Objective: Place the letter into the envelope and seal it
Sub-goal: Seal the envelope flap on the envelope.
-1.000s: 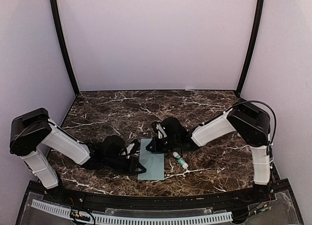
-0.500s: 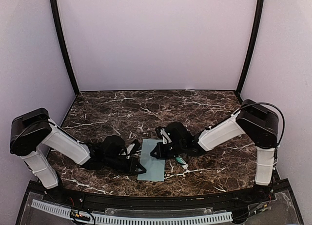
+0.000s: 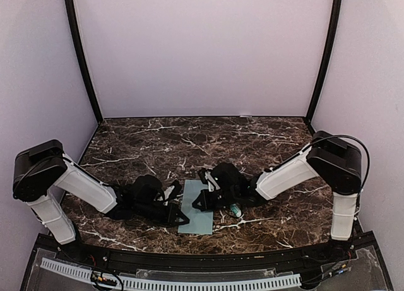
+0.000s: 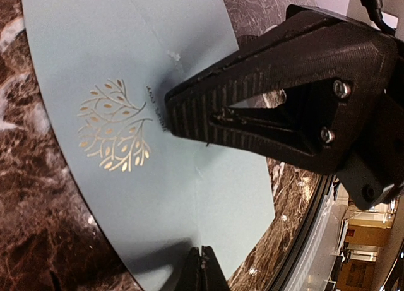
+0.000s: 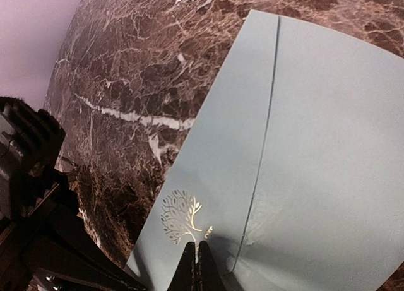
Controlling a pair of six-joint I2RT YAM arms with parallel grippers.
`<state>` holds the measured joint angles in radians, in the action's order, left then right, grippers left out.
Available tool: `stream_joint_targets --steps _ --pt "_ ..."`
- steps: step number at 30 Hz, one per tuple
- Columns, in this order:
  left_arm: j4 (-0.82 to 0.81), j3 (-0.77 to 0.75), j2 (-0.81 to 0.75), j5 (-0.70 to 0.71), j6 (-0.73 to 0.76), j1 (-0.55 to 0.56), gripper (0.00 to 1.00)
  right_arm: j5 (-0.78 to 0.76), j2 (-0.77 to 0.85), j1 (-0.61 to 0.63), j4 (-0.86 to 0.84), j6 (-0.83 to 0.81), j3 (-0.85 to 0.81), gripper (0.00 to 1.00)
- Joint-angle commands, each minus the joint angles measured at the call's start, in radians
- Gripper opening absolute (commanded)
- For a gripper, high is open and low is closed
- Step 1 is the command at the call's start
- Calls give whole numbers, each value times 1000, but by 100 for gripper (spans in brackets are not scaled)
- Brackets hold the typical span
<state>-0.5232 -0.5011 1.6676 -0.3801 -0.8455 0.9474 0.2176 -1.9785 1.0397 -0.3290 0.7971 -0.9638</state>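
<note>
The table (image 3: 158, 142) is dark brown marble shot with white veins, boxed in by plain pale lilac walls, with a curved black post (image 3: 81, 57) rising at each back corner and a white slotted strip (image 3: 189, 281) running along the near edge. The envelope (image 3: 197, 220), pale teal-green, lies flat on the marble near the front, between the two arms, with its long side running away from the bases. In the wrist views it carries a small gold tree emblem (image 4: 117, 124) and a fold line down its length. The left gripper (image 3: 179, 213) lies low at the envelope's left edge with its jaws pressed together on nothing, the tips down on the paper. The right gripper (image 3: 196, 202) is likewise closed and empty-handed, and its closed tip rests on the envelope just beside the emblem. A glue stick (image 3: 235, 209) lies on the marble just right of the envelope, mostly hidden under the right arm, with only its teal end showing. Compared with a second ago, the right arm has swung in toward the near edge and its gripper has slid down the envelope from the far end toward the middle. It now covers the glue stick, which lay in plain view before. The left arm and the envelope have not shifted.
</note>
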Motion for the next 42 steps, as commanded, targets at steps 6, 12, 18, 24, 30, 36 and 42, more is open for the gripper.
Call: stream_joint_targets --steps 6,12,18,24,30,36,42 --pt "97 21 7 23 14 7 0 28 -22 78 73 43 37 0" --pt "98 23 5 23 14 7 0 -3 8 91 78 55 50 0" --pt "99 26 3 23 13 7 0 -58 13 69 145 30 32 0" --pt "103 32 -9 27 13 7 0 -66 15 26 141 14 45 0" --pt "104 33 -9 25 13 7 0 -65 0 -7 139 -6 39 0" --pt "104 33 -6 24 13 8 0 -62 -21 -24 131 -14 34 0" --pt "103 33 -5 19 10 7 0 -63 -52 -40 124 -18 -8 0"
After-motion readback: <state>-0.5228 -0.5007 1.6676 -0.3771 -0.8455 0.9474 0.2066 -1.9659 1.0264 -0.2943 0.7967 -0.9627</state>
